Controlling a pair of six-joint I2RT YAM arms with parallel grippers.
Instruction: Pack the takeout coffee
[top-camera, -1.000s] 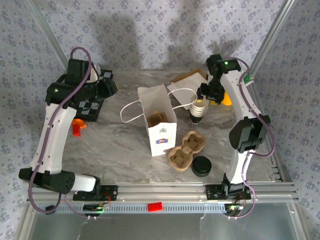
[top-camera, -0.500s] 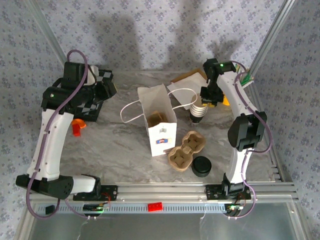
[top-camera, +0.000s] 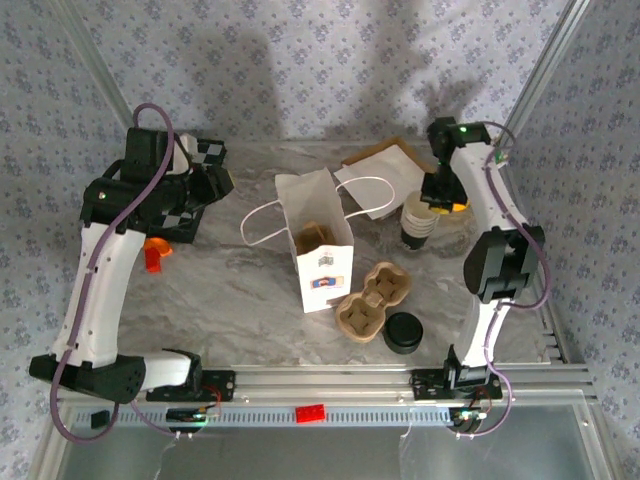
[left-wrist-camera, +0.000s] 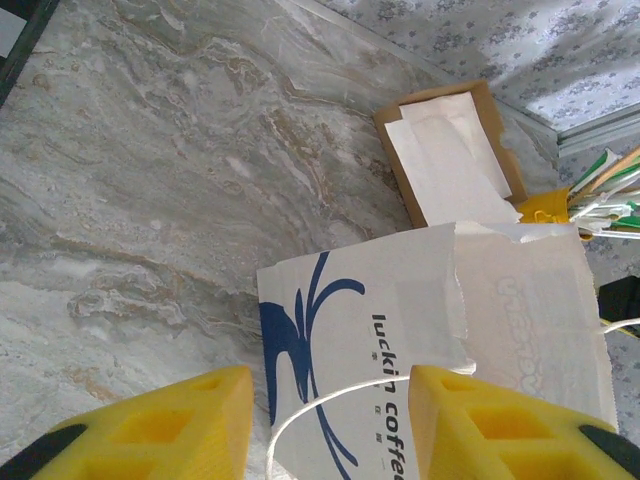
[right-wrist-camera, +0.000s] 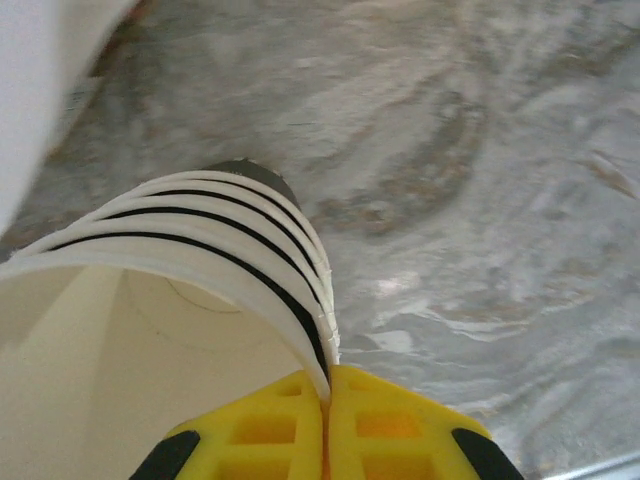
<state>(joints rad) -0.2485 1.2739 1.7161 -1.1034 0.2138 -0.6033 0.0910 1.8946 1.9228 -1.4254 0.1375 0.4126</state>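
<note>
A white paper bag (top-camera: 318, 235) printed with blue coffee lettering stands open mid-table, with a cardboard insert inside. My left gripper (top-camera: 215, 180) is open, left of the bag. In the left wrist view the bag (left-wrist-camera: 400, 330) and its white handle loop (left-wrist-camera: 300, 415) lie beyond my left gripper (left-wrist-camera: 330, 430), and nothing sits between the yellow fingers (left-wrist-camera: 150, 430). My right gripper (top-camera: 438, 200) is shut on the rim of a stack of white, black-banded paper cups (top-camera: 420, 218). In the right wrist view my right gripper (right-wrist-camera: 325, 400) pinches the cup wall (right-wrist-camera: 200, 280).
A brown pulp cup carrier (top-camera: 375, 300) and a black lid (top-camera: 403, 332) lie in front of the bag. A cardboard tray of napkins (top-camera: 385, 165) sits at the back. A black checkered box (top-camera: 185, 215) and an orange piece (top-camera: 155, 252) are at the left.
My right gripper has shut on the cup stack's rim and carried it a little to the right. The left arm has shifted slightly, its gripper unchanged.
</note>
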